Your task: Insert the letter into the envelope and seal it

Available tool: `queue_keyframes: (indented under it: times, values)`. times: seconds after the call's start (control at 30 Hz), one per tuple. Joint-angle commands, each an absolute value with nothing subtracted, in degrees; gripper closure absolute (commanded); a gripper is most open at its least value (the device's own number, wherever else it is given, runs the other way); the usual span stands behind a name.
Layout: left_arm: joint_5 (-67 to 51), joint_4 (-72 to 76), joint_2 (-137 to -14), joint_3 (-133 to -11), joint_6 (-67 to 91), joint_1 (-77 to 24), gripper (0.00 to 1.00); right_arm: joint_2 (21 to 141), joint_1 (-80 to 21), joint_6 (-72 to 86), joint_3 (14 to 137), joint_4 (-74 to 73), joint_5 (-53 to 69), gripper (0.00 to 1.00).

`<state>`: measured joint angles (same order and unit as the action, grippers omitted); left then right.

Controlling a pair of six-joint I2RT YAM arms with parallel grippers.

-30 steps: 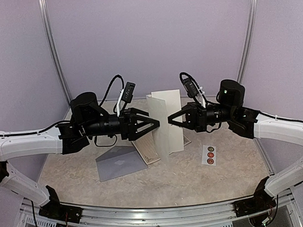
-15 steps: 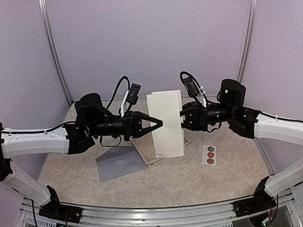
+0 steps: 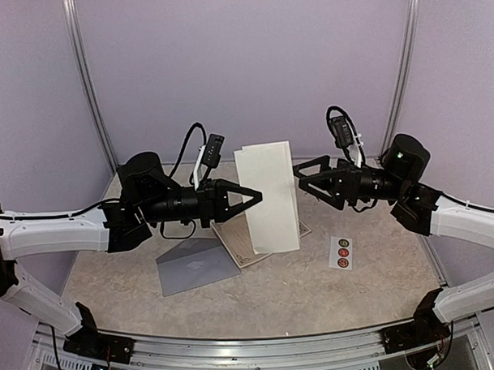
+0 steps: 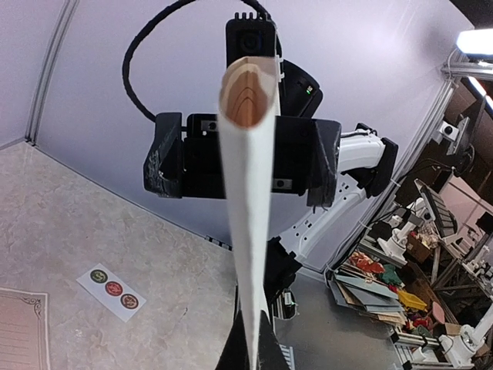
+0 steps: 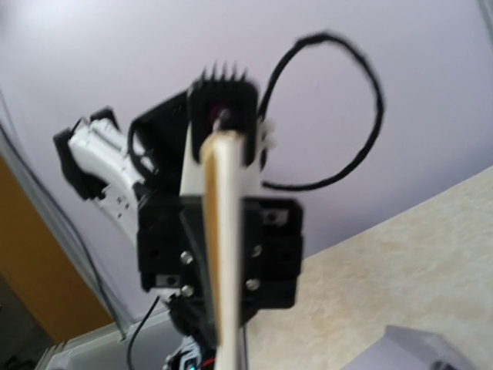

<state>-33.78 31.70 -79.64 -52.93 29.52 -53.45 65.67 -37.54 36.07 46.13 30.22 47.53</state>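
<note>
The right gripper [image 3: 300,181] has backed off the letter [image 3: 270,202], jaws spread; the left gripper [image 3: 256,199] clamps the letter upright above the table [image 3: 316,292].

Overhead rear view overlooks table [image 3: 315,288]; wrist views face each other across the letter [image 3: 268,196].

letter [image 4: 248,193]: edge-on in left wrist view, faces unseen; lower end cut by the bottom edge.
right gripper [image 3: 299,181]: in left wrist view its middle is hidden behind the letter.
right wrist view: blurred throughout; left gripper [image 3: 251,198] a dark mass there, fingertips indistinct.
bordered sheet [image 3: 237,244]: right part hidden behind the held letter; print too small to read.
envelope [image 3: 197,265]: flap position unclear; only a blurred corner in right wrist view.
sticker strip [image 3: 341,252]: designs too small to tell.
</note>
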Motion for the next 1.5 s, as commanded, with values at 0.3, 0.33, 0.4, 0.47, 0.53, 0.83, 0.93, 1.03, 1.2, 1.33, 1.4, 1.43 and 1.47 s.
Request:
queue_keyframes:
  times: [0.3, 0.33, 0.4, 0.47, 0.53, 0.83, 0.93, 1.03, 1.2, 1.33, 1.4, 1.43, 1.47]
  values:
    - [-26.9, 25.4, -78.8, -52.3, 29.5, -53.7, 0.84, 73.3, -43.8, 31.6, 51.8, 24.1, 40.9, 1.00]
    - [-24.3, 23.3, -78.5, -51.7, 30.1, -53.6, 0.73, 73.0, -43.8, 31.0, 51.8, 22.5, 38.3, 1.00]
    - [-18.0, 19.4, -77.2, -49.3, 32.9, -53.1, 0.49, 72.8, -43.5, 29.7, 52.1, 19.4, 33.6, 1.00]
    - [-12.2, 15.9, -76.2, -45.9, 37.6, -51.7, 0.34, 72.9, -43.0, 29.0, 52.1, 16.8, 29.6, 1.00]
    - [-7.9, 13.2, -75.3, -42.0, 43.0, -50.2, 0.28, 73.6, -42.5, 28.5, 52.1, 14.6, 26.7, 1.00]
    - [-4.7, 14.9, -80.6, -32.6, 54.9, -42.1, 0.17, 75.2, -42.2, 27.8, 51.6, 13.1, 23.7, 1.00]
    - [-2.8, 15.2, -83.8, -33.6, 53.8, -39.8, 0.15, 74.6, -42.3, 27.5, 51.2, 12.6, 23.1, 1.00]
    - [-1.0, 14.6, -87.6, -35.3, 52.5, -38.4, 0.14, 73.7, -42.2, 27.3, 50.8, 11.4, 22.1, 1.00]
    - [2.1, 12.8, -94.1, -38.3, 50.0, -38.1, 0.13, 71.4, -42.2, 26.8, 50.3, 9.6, 20.1, 1.00]
    - [3.6, 14.7, -98.1, -40.4, 46.3, -38.2, 0.10, 70.3, -42.2, 26.3, 49.9, 8.6, 19.6, 1.00]
    - [2.8, 16.4, -100.0, -42.1, 43.2, -38.5, 0.10, 70.4, -42.1, 26.2, 50.1, 7.6, 19.3, 1.00]
    - [2.0, 17.1, -101.5, -43.2, 41.3, -38.8, 0.09, 70.4, -42.1, 26.3, 50.2, 7.2, 19.2, 1.00]
    - [1.2, 17.6, -102.5, -44.5, 39.0, -39.1, 0.09, 70.3, -42.1, 26.4, 50.2, 6.8, 18.9, 1.00]
